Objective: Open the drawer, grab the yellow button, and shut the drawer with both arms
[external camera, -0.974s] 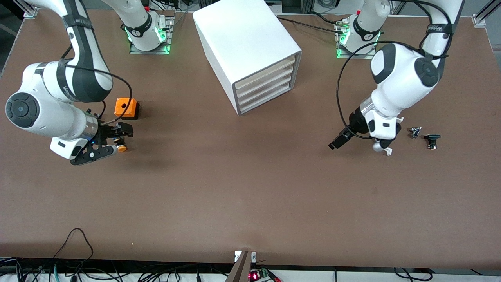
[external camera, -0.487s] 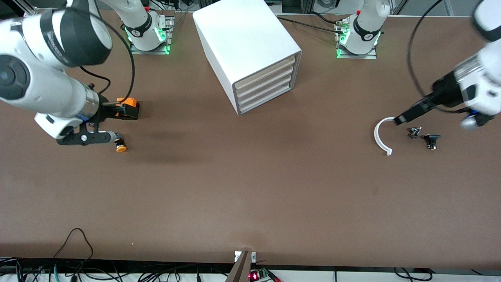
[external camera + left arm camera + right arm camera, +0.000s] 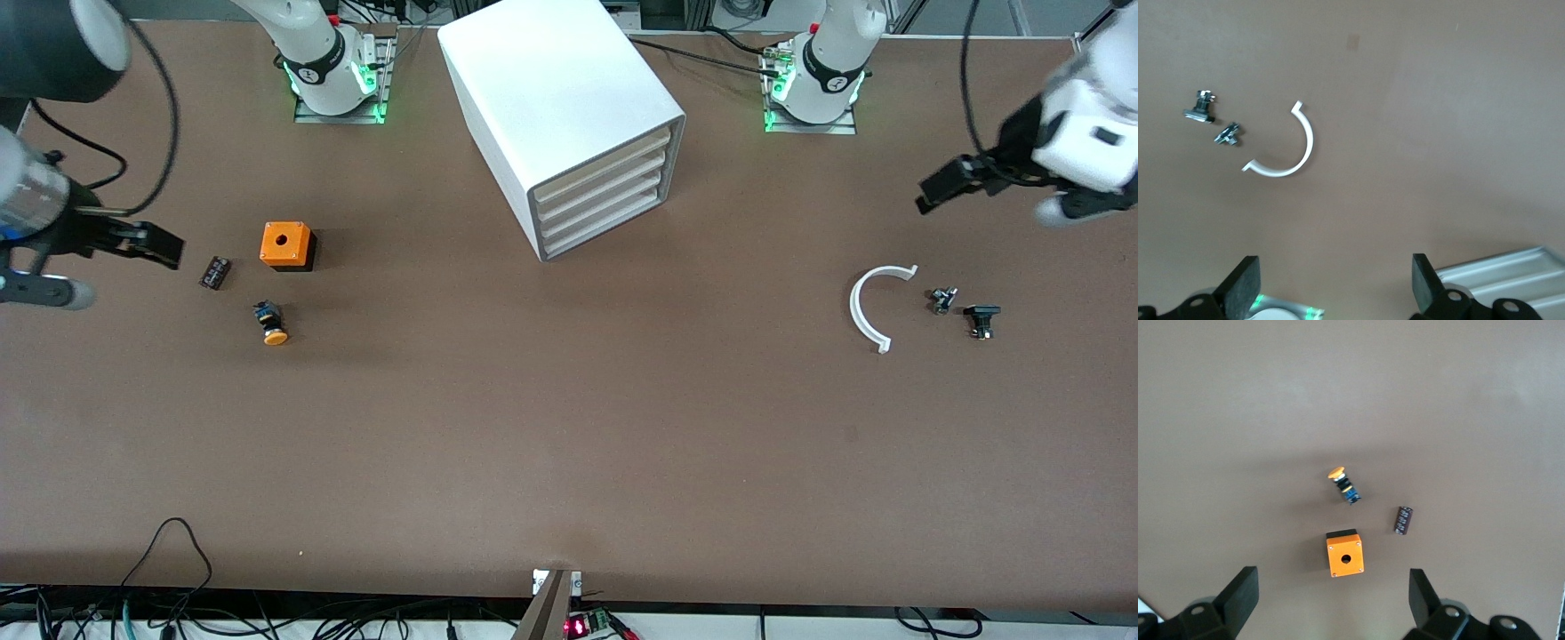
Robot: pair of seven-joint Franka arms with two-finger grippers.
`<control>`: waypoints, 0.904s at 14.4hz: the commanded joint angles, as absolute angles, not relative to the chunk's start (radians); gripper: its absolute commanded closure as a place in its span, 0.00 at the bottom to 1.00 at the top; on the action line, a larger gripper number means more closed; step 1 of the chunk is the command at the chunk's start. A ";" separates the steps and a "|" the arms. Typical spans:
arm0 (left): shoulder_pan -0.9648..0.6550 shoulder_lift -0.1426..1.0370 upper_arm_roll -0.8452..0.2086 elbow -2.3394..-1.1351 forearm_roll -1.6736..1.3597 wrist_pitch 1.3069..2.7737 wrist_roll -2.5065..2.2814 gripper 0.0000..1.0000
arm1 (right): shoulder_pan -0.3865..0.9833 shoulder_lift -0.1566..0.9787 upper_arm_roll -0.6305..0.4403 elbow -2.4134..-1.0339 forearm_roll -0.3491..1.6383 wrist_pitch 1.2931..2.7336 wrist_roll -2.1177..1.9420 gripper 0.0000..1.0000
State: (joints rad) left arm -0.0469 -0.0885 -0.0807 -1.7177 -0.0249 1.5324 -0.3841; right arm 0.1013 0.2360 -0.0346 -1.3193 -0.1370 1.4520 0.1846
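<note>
Right gripper [image 3: 133, 244] appears at the far left edge of the front view, raised over the table [image 3: 569, 444] at the right arm's end; its fingers are spread wide in the right wrist view, with nothing between them [image 3: 1331, 600]. The right arm's white forearm enters from the upper left corner of the frame, with a dark cable looping beside it, and the wrist points toward the frame's centre. Just inward of that gripper on the table lie a small black part [image 3: 214, 272], an orange cube with a hole [image 3: 286, 245] and, lower in the frame, the button [image 3: 270, 324], lying on its side with its orange cap toward the front camera. The button rests on the bare table, apart from the cube and touched by neither gripper. In the upper centre of the frame stands the white cabinet [image 3: 560, 98]; the drawer [image 3: 603, 162], uppermost of four, sits flush with the three below it. In the right half of the frame a white curved piece [image 3: 859, 307] lies near two small dark parts [image 3: 965, 307]. The left gripper [image 3: 944, 187] hangs in the upper right of the frame, over the table at the left arm's end, its fingers wide apart and empty [image 3: 1331, 283]; its wrist slopes down toward the frame's centre.
</note>
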 commanded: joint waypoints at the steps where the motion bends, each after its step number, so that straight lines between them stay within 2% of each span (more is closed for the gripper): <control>1: -0.040 -0.084 -0.081 -1.700 0.017 1.493 -0.362 0.00 | 0.057 0.123 -0.020 -1.481 -0.089 1.552 0.192 0.00; 6: -0.037 -0.048 -0.078 -1.652 0.081 1.587 -0.359 0.00 | 0.043 0.112 -0.058 -1.515 -0.083 1.531 -0.020 0.00; 10: -0.023 -0.029 -0.078 -1.638 0.072 1.597 -0.357 0.00 | 0.044 -0.024 -0.057 -1.702 -0.084 1.610 0.005 0.00; 13: -0.032 -0.032 -0.087 -1.635 0.060 1.603 -0.319 0.00 | 0.043 -0.051 -0.058 -1.738 -0.084 1.618 0.018 0.00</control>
